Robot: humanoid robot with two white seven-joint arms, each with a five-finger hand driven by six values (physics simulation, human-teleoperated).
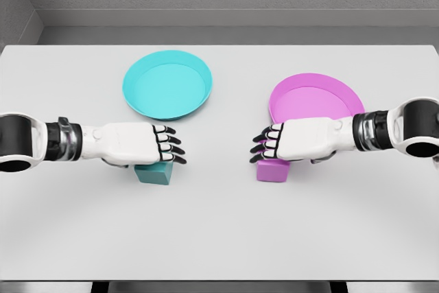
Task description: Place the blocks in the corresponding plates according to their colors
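Blocks are counted at 2: one teal block point(153, 173) and one pink block point(272, 169), both resting on the white table point(219, 231) toward the middle, well apart from each other. Plates are also counted at 2: one teal plate point(167, 84) at the back, left of centre, and one pink plate point(315, 98) at the back, right of centre. Neither block is seen inside a plate; nothing is seen lying in the teal plate, while the near edge of the pink plate is covered by the right hand.

2 arms are seen, 1 per side, each ending in a white hand w/ dark fingertips. The left hand point(140, 143) is held palm-down directly over the teal block, so that only the block's front and lower part are visible below the fingers. The fingers are curled forward and downward; whether the block is actually gripped cannot be told, since the contact is hidden by the hand itself.

The right hand point(291, 140) is held likewise over the pink block, w/ fingers pointing to the left and curled over the block's top. Only the block's lower front portion is shown. Again, a firm grasp vs. mere covering cannot be told.

The teal block lies in front of the teal plate, apart from it; the pink block lies just beside the near-left rim of the pink plate.
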